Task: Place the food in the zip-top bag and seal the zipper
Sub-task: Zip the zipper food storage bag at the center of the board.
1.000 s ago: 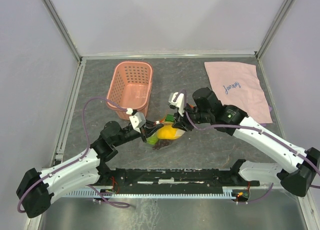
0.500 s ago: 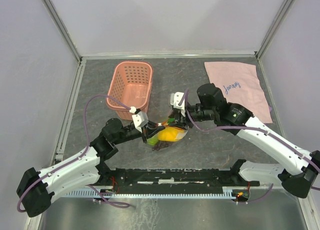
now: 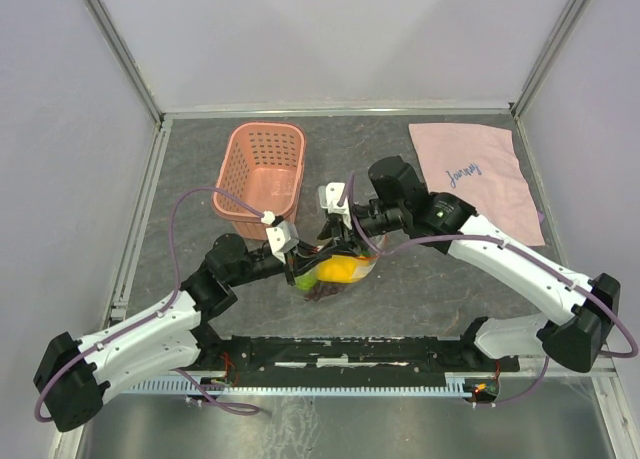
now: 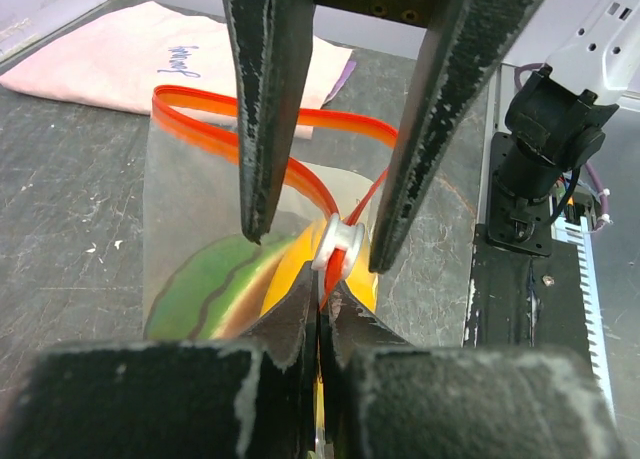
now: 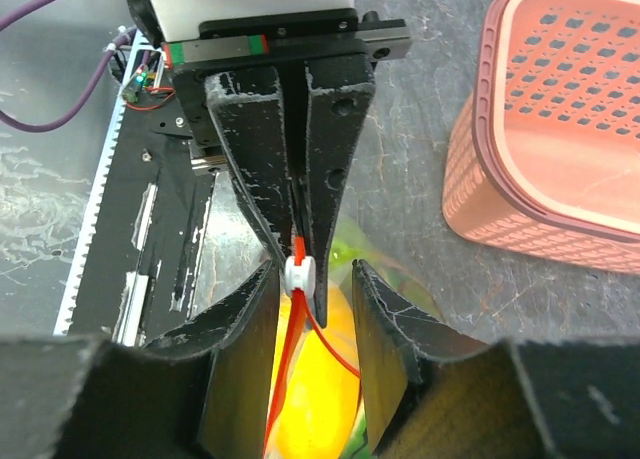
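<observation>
Scuffed grey table (image 3: 450,279); crinkly clear zip-top bag (image 4: 185,219); red-orange zipper (image 4: 190,104)

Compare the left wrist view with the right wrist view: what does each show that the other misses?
Only left wrist: the pink cloth and the right arm's base. Only right wrist: the pink basket. Both: the white slider on the red-orange zipper, the open right fingers straddling it, the left fingers shut on the zipper, yellow fruit beneath.

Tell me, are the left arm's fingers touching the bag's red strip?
Touching: the right wrist view shows the left fingers pinched shut on the red strip, right by its white slider.
</observation>
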Robot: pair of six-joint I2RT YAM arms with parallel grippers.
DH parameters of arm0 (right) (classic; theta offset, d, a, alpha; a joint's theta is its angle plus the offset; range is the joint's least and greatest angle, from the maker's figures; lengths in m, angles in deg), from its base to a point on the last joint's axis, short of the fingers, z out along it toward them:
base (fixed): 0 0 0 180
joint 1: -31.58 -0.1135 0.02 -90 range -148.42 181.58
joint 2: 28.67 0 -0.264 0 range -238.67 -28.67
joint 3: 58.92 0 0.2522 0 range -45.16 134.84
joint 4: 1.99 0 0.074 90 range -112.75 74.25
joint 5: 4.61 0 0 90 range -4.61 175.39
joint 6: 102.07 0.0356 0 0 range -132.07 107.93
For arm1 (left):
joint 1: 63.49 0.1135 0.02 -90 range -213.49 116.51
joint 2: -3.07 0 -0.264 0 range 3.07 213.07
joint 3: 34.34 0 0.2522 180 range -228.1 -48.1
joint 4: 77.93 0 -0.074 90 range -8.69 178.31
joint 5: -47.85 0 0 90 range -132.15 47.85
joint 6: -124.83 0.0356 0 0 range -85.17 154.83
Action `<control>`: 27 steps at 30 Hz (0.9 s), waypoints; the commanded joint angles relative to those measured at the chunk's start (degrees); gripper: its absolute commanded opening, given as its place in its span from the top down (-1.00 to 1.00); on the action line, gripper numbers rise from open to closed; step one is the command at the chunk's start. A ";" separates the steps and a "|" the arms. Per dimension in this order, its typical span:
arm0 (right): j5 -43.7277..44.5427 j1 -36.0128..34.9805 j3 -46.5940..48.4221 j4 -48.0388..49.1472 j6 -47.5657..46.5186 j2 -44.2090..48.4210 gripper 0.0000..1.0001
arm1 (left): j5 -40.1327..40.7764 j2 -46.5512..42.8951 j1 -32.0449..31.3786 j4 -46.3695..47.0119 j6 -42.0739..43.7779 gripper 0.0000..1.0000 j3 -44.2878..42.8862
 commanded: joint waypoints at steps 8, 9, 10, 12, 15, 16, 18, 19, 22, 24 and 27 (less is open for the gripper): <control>0.60 -0.71 2.47 -0.68 -3.03 -0.69 0.41 | -0.21 -0.10 0.13 2.94 -0.11 0.95 -3.31; 1.51 -0.71 2.56 -1.20 -3.36 -0.71 0.50 | -0.04 -0.25 0.12 2.94 -0.13 0.95 -3.24; 2.24 -0.71 2.55 -1.70 -3.65 -0.65 0.56 | -0.08 -0.29 0.15 2.94 -0.21 0.95 -3.08; 3.79 -0.71 2.56 -3.10 -4.48 -0.44 0.65 | 0.05 -0.50 0.13 2.97 -0.30 0.95 -3.02; 6.18 -0.71 2.47 -4.88 -5.57 0.06 0.86 | 0.71 -0.92 0.16 3.47 -0.59 0.95 -2.66; 7.07 -0.63 2.32 -5.27 -5.73 0.50 0.89 | 1.11 -1.10 0.10 3.66 -0.72 0.95 -2.48; 8.67 -0.62 1.97 -5.88 -5.96 1.30 0.93 | 1.89 -1.64 0.11 3.97 -0.91 0.95 -2.16; 9.71 -0.62 1.74 -6.09 -6.01 1.74 0.94 | 2.27 -1.91 0.11 4.11 -0.98 0.95 -1.96; 12.12 -0.62 0.64 -6.42 -6.40 3.41 0.96 | 3.72 -2.94 0.19 4.45 -1.36 0.95 -1.23; 14.37 -0.58 -0.60 -6.30 -6.37 5.09 0.96 | 5.17 -3.85 0.19 4.87 -1.98 0.95 -0.55; 15.74 -0.53 -1.33 -6.21 -6.41 6.24 0.96 | 6.81 -4.55 0.27 4.86 -2.59 0.95 -0.11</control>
